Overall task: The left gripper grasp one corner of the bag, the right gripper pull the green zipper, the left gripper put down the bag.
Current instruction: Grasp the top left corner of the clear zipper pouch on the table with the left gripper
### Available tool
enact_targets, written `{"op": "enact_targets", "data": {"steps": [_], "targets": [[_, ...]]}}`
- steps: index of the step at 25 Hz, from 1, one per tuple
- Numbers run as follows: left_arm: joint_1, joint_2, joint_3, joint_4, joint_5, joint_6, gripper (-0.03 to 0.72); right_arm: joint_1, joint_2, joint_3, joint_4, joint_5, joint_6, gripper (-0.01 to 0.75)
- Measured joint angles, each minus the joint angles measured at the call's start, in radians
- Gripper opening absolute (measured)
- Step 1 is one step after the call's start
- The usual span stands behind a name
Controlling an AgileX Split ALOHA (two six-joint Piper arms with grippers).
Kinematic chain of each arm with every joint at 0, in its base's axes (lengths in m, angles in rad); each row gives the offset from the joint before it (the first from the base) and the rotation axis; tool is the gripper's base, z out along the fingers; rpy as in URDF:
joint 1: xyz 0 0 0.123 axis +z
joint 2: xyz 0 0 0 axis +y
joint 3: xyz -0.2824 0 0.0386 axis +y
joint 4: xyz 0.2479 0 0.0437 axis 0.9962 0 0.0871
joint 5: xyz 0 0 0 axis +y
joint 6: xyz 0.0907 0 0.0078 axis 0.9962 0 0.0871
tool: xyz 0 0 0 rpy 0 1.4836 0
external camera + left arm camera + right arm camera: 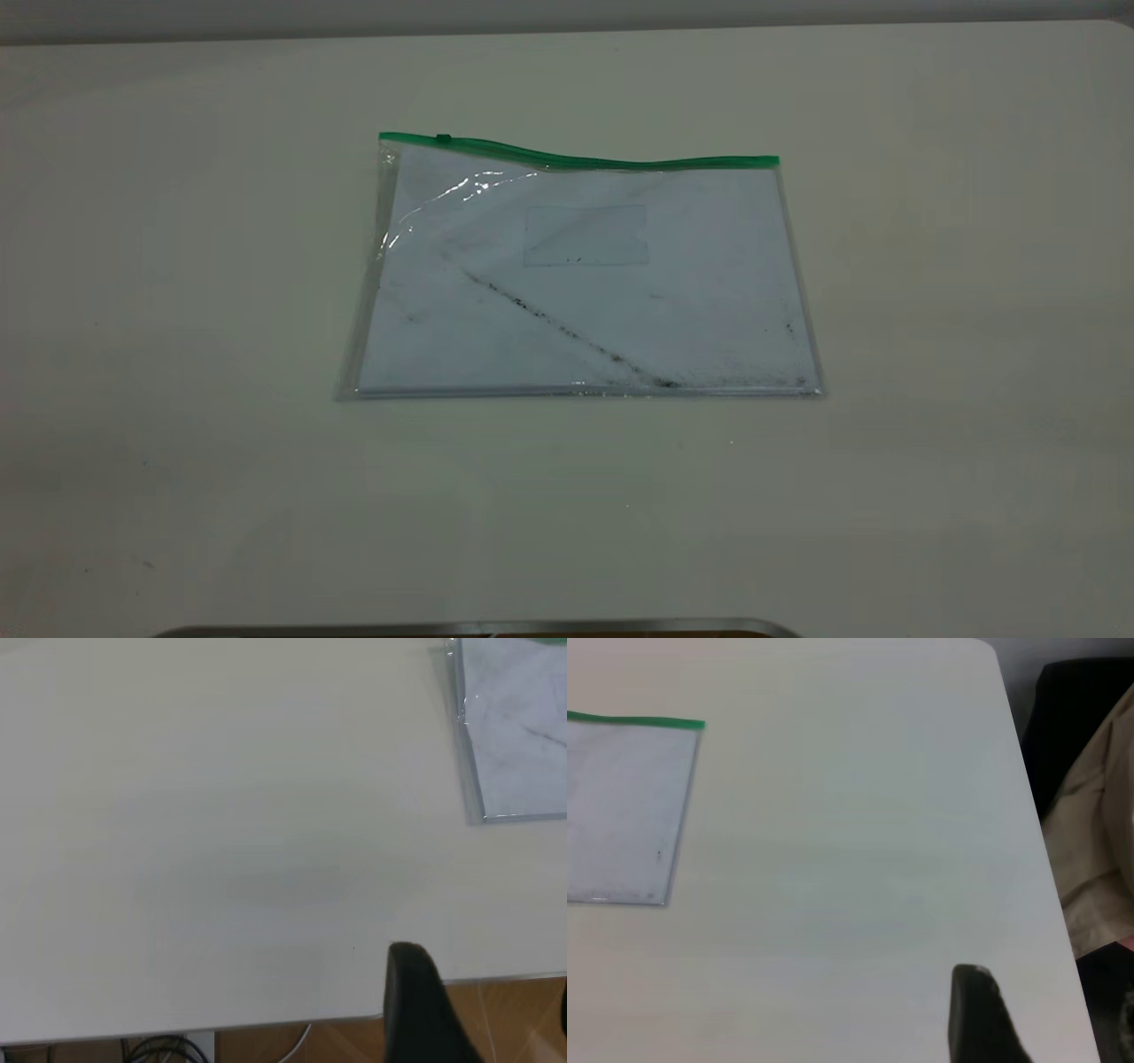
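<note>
Left gripper (425,1010): not seen in the exterior view; in the left wrist view one dark fingertip shows over the near edge of the worktop, well apart from the bag. How far it stands open cannot be told; it has hold of nothing that shows.

Worktop (177,354): pale, plain surface carrying the bag; a dark curved rim runs along its near edge in the exterior view.

Bag (585,292): lies flat near the middle of the worktop, clear plastic with white paper inside. A dark smudge line (567,332) runs diagonally down across the paper toward the near edge. A small clear pocket (585,235) sits in the upper middle of the face. Glare shows near the far left part.

Corner of the bag (386,142): far left end, where the green strip stops; slightly raised and wrinkled, untouched.

Green zipper (576,158): runs along the far long edge, wavy rather than straight, higher at the left end. Its slider (443,138) sits near the left end.

Right end of the bag: lies flat; in the right wrist view the strip's end shows at the bag's far corner.

Right gripper (983,1019): not seen in the exterior view; in the right wrist view one dark fingertip shows above the worktop, well apart from the bag. Its opening cannot be told; nothing is held that shows.

Beyond the worktop's right edge: beige cloth (1099,842) against something dark.
</note>
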Motion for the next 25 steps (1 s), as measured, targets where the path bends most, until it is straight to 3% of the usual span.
{"op": "enact_targets", "data": {"steps": [25], "targets": [[0.0,0.0,0.0,-0.018,0.0,0.001,0.447,0.0,0.0,0.0,0.0,0.0,0.0,0.413]]}}
